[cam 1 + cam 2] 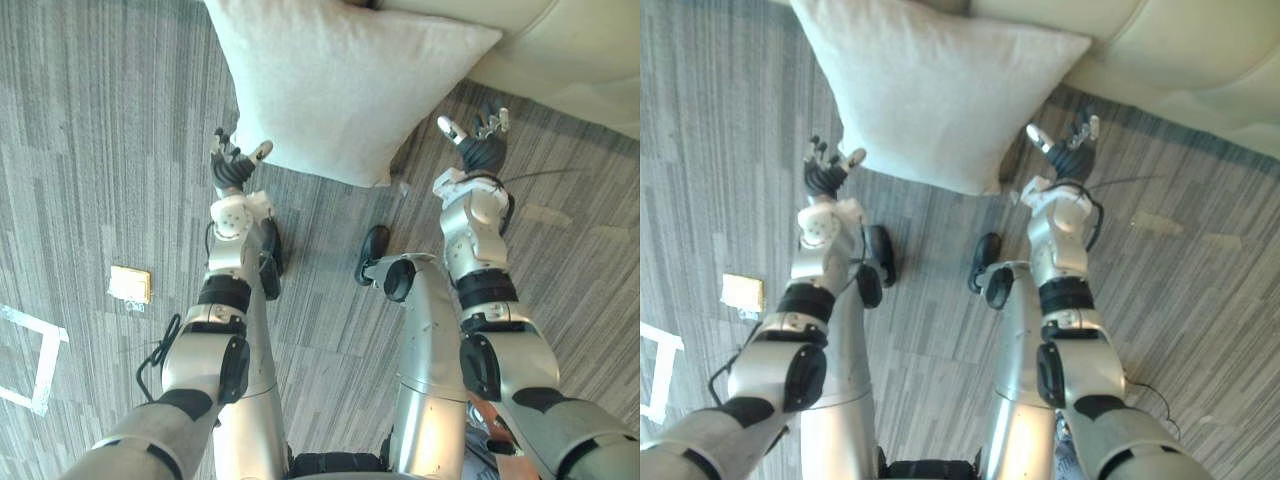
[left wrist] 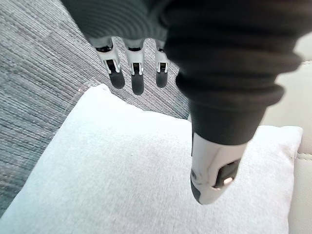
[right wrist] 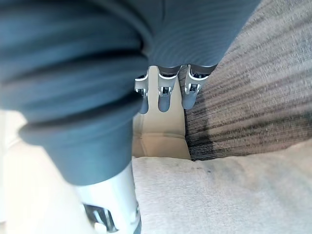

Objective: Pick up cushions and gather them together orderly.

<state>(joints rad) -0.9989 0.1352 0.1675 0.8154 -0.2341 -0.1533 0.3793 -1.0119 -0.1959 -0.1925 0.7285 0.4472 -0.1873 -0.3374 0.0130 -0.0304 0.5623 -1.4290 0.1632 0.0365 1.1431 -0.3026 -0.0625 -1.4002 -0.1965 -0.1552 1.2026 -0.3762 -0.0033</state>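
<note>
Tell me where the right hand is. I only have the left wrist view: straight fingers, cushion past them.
Observer: The right hand is open, beside the cushion corner nearest the sofa.
Operator: So the hands flank it?
Observer: Yes. From the head camera the left hand is at the opposite lower edge. I cannot tell if it touches.
Operator: Anything else on the floor?
Observer: A small tan square lies on the carpet to the robot's left, apart from the cushion.
</note>
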